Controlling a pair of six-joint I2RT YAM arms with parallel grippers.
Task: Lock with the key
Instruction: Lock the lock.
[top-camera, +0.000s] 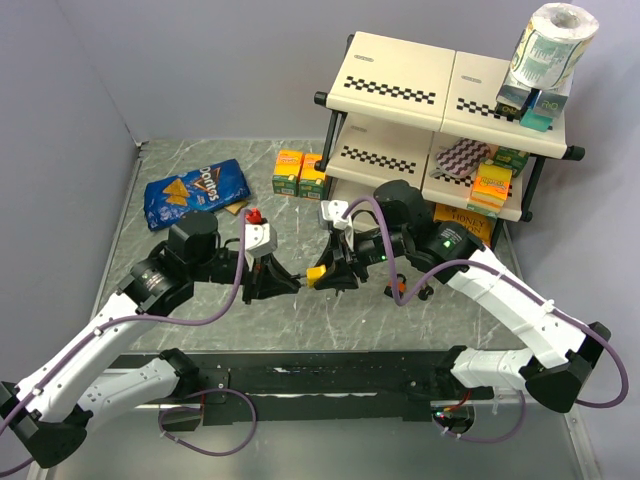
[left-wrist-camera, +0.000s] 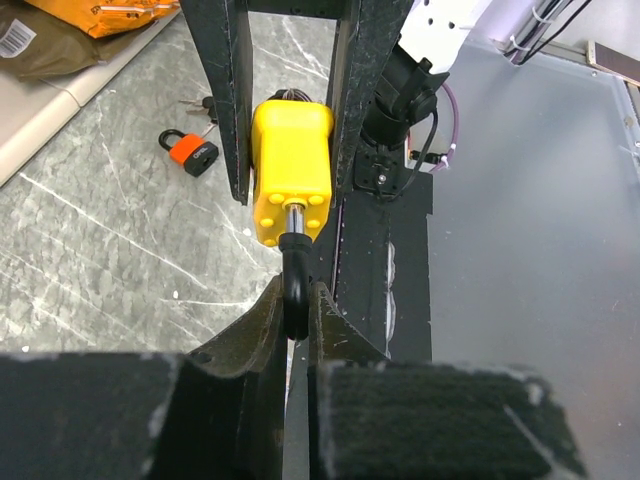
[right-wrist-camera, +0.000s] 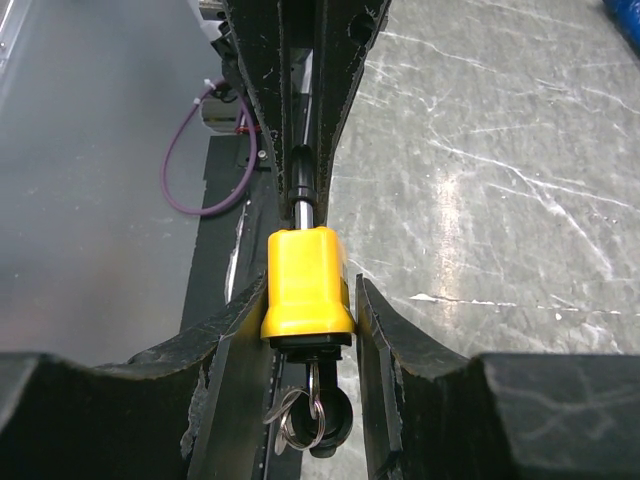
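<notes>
Looking from overhead, I have the yellow padlock slung between my tools, left gripper and right gripper nose to nose. Left wrist: fingers narrow, pinched on the shackle at their tips. Right wrist: jaws clamp the body's flat sides, key dangling palmward. It looks like rigid, smooth plastic, likely slippery. I'd grab the key's bow firmly.

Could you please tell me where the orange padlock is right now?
In the left wrist view, the orange padlock lies on the marble table, to the left of the yellow padlock, with keys just beyond it.
</notes>
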